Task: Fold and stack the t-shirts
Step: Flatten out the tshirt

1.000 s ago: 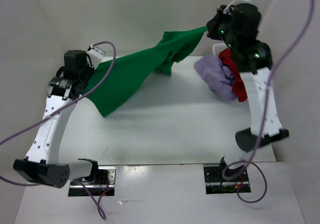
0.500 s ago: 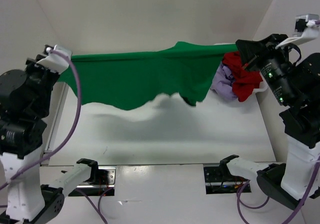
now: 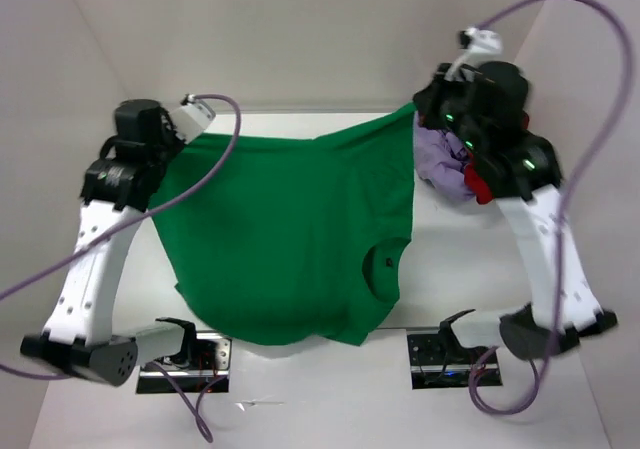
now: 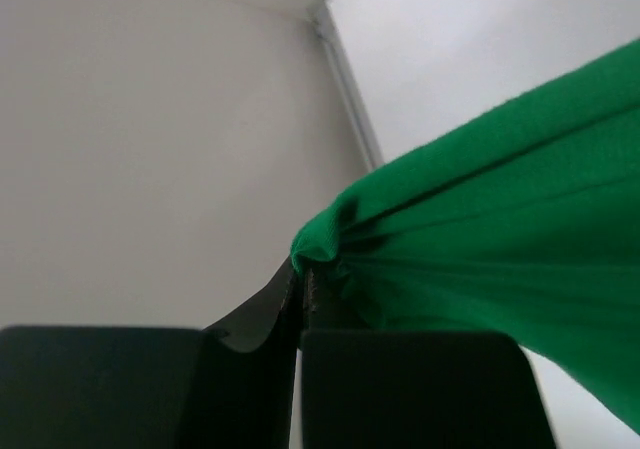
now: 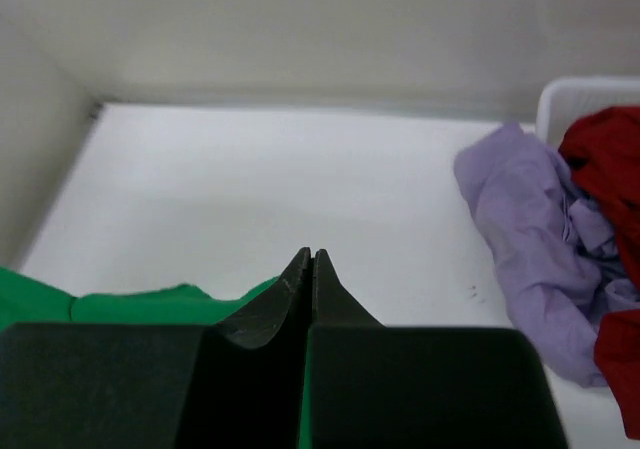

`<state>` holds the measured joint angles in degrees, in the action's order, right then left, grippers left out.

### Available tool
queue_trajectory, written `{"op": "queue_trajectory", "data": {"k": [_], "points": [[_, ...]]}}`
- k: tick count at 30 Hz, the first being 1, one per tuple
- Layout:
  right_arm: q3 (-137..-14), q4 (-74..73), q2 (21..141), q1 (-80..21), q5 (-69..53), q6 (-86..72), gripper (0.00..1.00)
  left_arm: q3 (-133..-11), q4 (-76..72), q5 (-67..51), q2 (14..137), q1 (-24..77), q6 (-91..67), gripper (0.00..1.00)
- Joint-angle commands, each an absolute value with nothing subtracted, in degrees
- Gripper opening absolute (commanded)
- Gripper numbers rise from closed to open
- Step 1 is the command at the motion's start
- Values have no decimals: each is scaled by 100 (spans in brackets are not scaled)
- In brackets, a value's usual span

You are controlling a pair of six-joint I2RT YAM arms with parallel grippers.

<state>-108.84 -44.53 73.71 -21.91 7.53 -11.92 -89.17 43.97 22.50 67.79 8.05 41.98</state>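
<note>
The bright green t-shirt point(image 3: 280, 239) is spread wide, its far edge stretched between both grippers and its body reaching to the table's near edge; the neck opening lies at the right. My left gripper point(image 3: 186, 139) is shut on the shirt's far left corner, and green cloth point(image 4: 480, 239) bunches at the left gripper's tips point(image 4: 303, 279). My right gripper point(image 3: 420, 117) is shut on the far right corner; a green sliver point(image 5: 150, 304) shows beside and between the right gripper's closed jaws point(image 5: 311, 259). The lavender t-shirt point(image 5: 520, 239) and dark red t-shirt point(image 5: 605, 169) lie crumpled at the back right.
A white basket rim point(image 5: 580, 89) shows behind the red t-shirt. White walls close in the table on the left, back and right. The lavender pile point(image 3: 440, 164) and the red pile point(image 3: 478, 181) sit just under the right arm. Purple cables loop off both arms.
Both arms have swung in and down from a wide, raised pose. The green shirt, stretched in the air at the back before, now hangs spread toward the near edge.
</note>
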Motion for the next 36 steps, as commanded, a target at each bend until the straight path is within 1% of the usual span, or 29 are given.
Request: {"op": "queue_trajectory", "data": {"k": [1,5,6,8,9,11,12,13,15,16,17,18,19,20,21,22,23,24,27,28,29,30,31,32,33,34,35,36], "points": [[-10661,-3806,8172,-1908,932,-949,0,-8667,3921,2452,7214,738,4184,0],[-11134,-3604,9384,-1802,809,-949,0,-8544,3324,2399,8276,738,4052,0],[-11475,-3604,9944,-1741,809,-949,0,-8543,3227,2339,8462,738,4000,0],[-11881,-3683,10535,-1740,756,-949,0,-8621,2990,2338,9031,738,3947,0],[-12396,-3857,11156,-1740,756,-949,0,-8692,2919,2338,9218,738,3946,0],[-13031,-4042,11818,-1688,756,-949,0,-8980,2795,2286,9798,677,3877,0],[-13800,-4165,12161,-1688,756,-949,0,-9087,2708,2233,9991,607,3824,0],[-14216,-4384,12843,-1688,704,-1010,0,-9210,2707,2232,10376,554,3823,0],[-14938,-4317,13479,-1635,651,-1080,0,-9649,2576,2162,10773,457,3754,0],[-15020,-4237,13587,-1635,650,-1081,0,-9816,2575,2110,11167,379,3692,0],[-15142,-4236,13692,-1583,737,-1081,7,-10226,2575,2109,11354,291,3691,1],[-15213,-4158,13754,-1582,738,-994,26,-10448,2575,2109,11529,290,3526,1],[-15214,-4096,13816,-1582,738,-915,53,-10676,2645,2048,11827,212,3464,6],[-15214,-4096,13816,-1582,738,-914,82,-10896,2802,2048,11961,211,3411,13],[-15214,-4096,13816,-1582,669,-844,92,-11273,2865,1978,12145,150,3358,33],[-15214,-4157,13816,-1582,616,-844,99,-11398,2865,2030,12207,149,3279,77],[-15301,-4209,13755,-1582,615,-844,99,-11495,2865,2117,12208,89,3278,87],[-15354,-4280,13694,-1582,615,-844,99,-11644,2865,2362,12208,36,3183,93],[-15354,-4508,13142,-1582,816,-975,99,-11987,2856,2706,12208,-227,2945,99],[-15189,-4570,12922,-1582,817,-1045,99,-12362,3187,2707,12208,-342,2770,99],[-14831,-4744,12450,-1582,887,-1046,99,-12549,3434,2707,12156,-465,2655,99],[-14575,-4868,12193,-1582,888,-1107,99,-12681,3706,2594,12051,-596,2541,99],[-14242,-4991,11921,-1582,888,-1194,99,-12613,4292,2123,11928,-833,2453,99],[-13177,-5070,11239,-1634,888,-1195,99,-12325,4507,1831,11718,-931,2452,99],[-12444,-4915,10797,-1635,722,-1195,99,-11809,4587,1628,11063,-932,2583,99],[-11645,-4696,10323,-1635,599,-1274,99,-10368,4475,1539,10674,-984,2949,99],[-10071,-4215,9831,-1635,485,-1414,99,-9571,4343,1651,10270,-871,3153,99],[-9385,-4045,8947,-1635,396,-1528,94,-8788,4133,1800,9474,-740,3329,99]]}}
